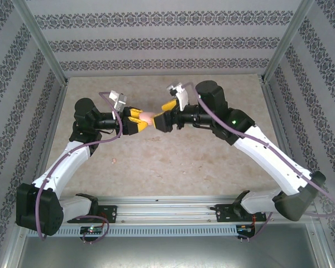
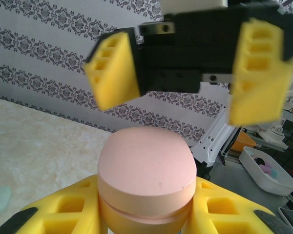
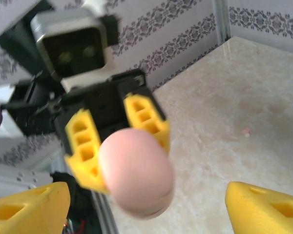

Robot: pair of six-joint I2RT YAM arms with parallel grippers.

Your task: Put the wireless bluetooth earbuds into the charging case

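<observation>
Pink charging case [image 2: 146, 165] held up off the table [image 1: 178, 167] — the left gripper [image 1: 142, 121] is clamped narrowly on its lower half, lid seam shut. Right gripper [image 1: 161, 114] faces the case's lid end, fingers spread wide, gripping nothing. A tiny pink speck [image 3: 245, 131] lies on the table nearer the robot's base than the case — likely an earbud, too small to confirm. Judged progress: early; lid unopened, no bud seated.

Your left arm: elbow out, forearm angled inward, left gripper [image 1: 139, 121] pointing right, jaws clamped on a pink case [image 1: 148, 118]. Your right arm: mirrored, right gripper [image 1: 162, 114] facing it nose to nose, jaws spread wide, clear of the case.
</observation>
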